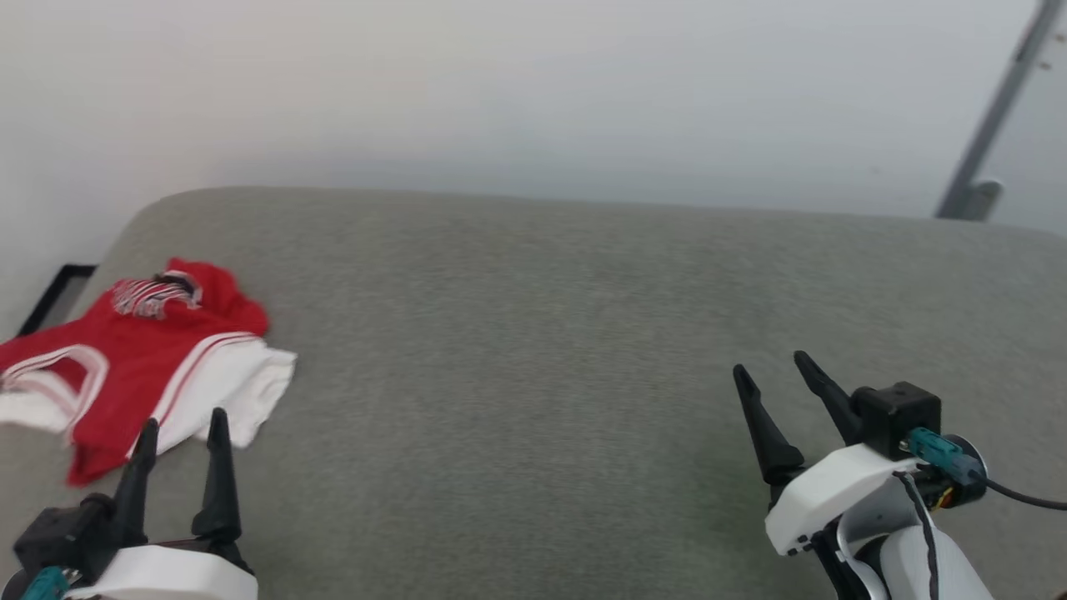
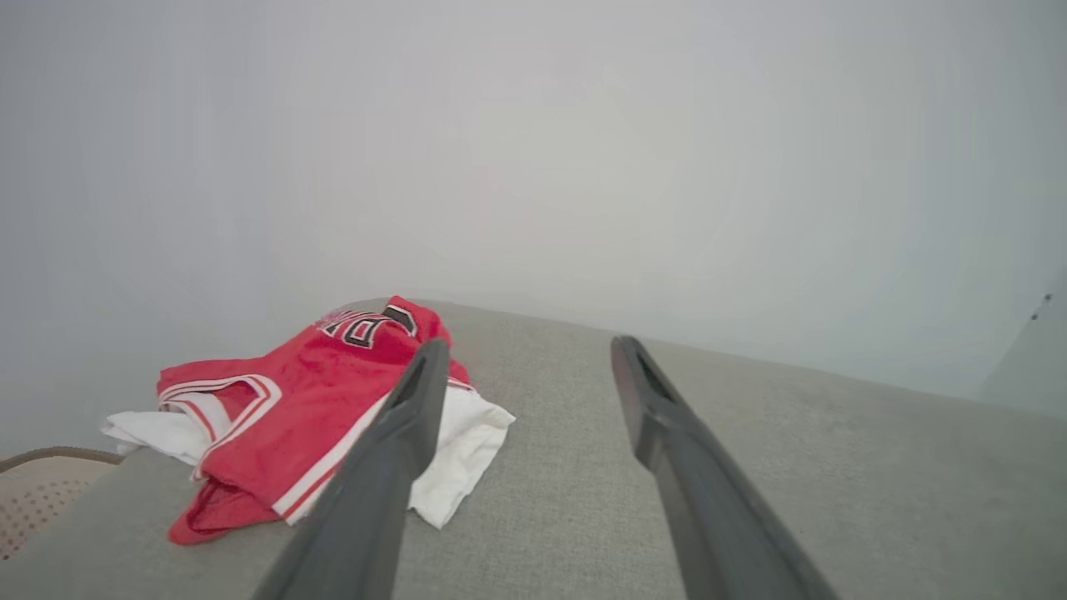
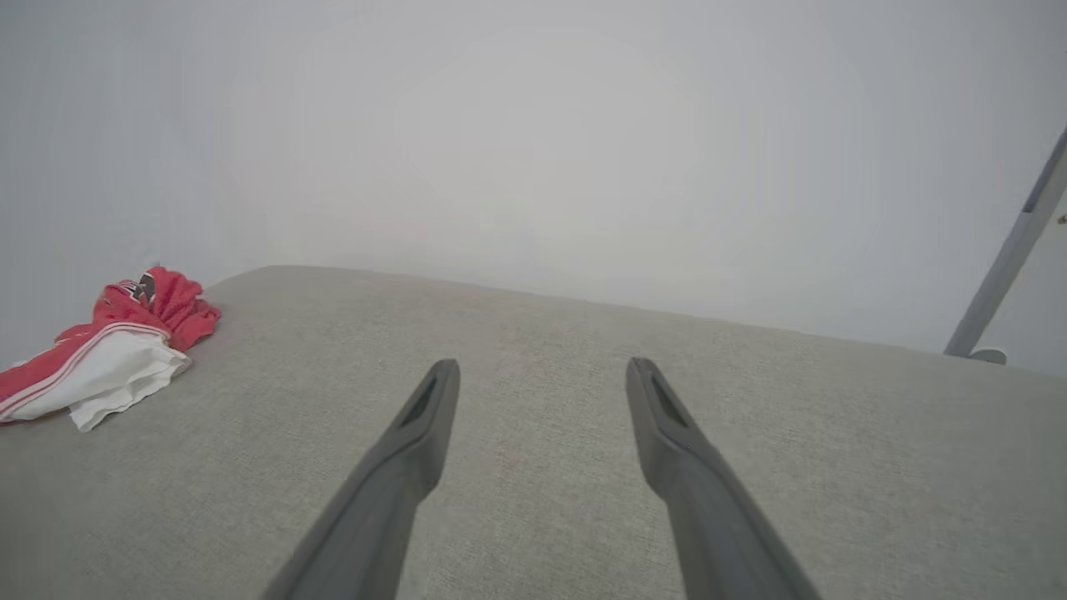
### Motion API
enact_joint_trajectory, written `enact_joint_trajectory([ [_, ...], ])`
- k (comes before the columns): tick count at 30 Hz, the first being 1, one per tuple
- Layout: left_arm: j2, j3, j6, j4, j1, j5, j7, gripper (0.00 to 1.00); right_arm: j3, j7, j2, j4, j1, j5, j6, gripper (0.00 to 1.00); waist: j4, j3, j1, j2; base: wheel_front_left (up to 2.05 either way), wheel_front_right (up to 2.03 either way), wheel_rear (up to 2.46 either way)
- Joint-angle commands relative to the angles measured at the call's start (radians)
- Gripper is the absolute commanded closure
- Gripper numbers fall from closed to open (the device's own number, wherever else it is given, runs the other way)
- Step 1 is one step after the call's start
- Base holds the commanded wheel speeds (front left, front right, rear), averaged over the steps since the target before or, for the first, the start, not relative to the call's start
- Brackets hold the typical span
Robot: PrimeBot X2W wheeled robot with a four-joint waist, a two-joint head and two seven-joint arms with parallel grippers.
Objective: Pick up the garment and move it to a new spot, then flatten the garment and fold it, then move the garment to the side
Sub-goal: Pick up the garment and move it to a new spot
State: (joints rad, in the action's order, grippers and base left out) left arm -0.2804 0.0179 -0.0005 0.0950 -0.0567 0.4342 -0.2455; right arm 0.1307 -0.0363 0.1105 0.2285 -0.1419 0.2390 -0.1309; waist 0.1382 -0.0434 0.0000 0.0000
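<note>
The garment (image 1: 142, 358), a red jersey with white striped trim, lies crumpled at the left end of the grey cushion (image 1: 542, 333). In the left wrist view the garment (image 2: 283, 408) shows black-and-white lettering at its far end. My left gripper (image 1: 185, 421) stands open just in front of the garment's near edge, with nothing between its fingers. My right gripper (image 1: 771, 371) is open over bare cushion at the right, far from the garment (image 3: 100, 358).
A beige wicker basket rim (image 2: 50, 467) shows beyond the cushion's left edge. A black frame (image 1: 54, 296) lies on the floor at the far left. A grey metal pole (image 1: 992, 117) leans at the back right. A pale wall runs behind the cushion.
</note>
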Motion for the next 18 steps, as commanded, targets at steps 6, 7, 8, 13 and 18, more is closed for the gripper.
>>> enact_joint_trajectory([
  [6, -0.012, -0.03, 0.03, -0.009, -0.031, 0.02, 0.014, 0.0, 0.044, 0.003, 0.002, 0.012, -0.024, 0.019, 0.0, 0.0, 0.155, -0.022, 0.0, 0.0, 0.0, 0.0, 0.0],
  [7, -0.014, -0.033, 0.034, -0.011, -0.034, 0.02, 0.015, 0.0, 0.05, 0.003, 0.002, 0.013, -0.025, 0.023, 0.0, 0.0, 0.171, -0.023, 0.0, 0.0, 0.0, 0.0, 0.0],
  [8, -0.015, -0.035, 0.037, -0.014, -0.036, 0.021, 0.017, 0.0, 0.055, 0.002, 0.002, 0.014, -0.026, 0.028, 0.0, 0.0, 0.187, -0.024, 0.0, 0.0, 0.0, 0.0, 0.0],
  [13, -0.018, -0.045, 0.047, -0.026, -0.052, 0.031, 0.025, 0.0, 0.075, 0.002, -0.003, 0.011, -0.029, 0.04, 0.0, 0.0, 0.262, -0.029, 0.0, 0.0, 0.0, 0.0, 0.0],
  [18, -0.014, -0.039, 0.054, -0.041, -0.051, 0.031, 0.033, 0.0, 0.08, 0.005, -0.004, 0.005, -0.032, 0.046, 0.0, 0.0, 0.323, -0.023, 0.0, 0.0, 0.0, 0.0, 0.0],
])
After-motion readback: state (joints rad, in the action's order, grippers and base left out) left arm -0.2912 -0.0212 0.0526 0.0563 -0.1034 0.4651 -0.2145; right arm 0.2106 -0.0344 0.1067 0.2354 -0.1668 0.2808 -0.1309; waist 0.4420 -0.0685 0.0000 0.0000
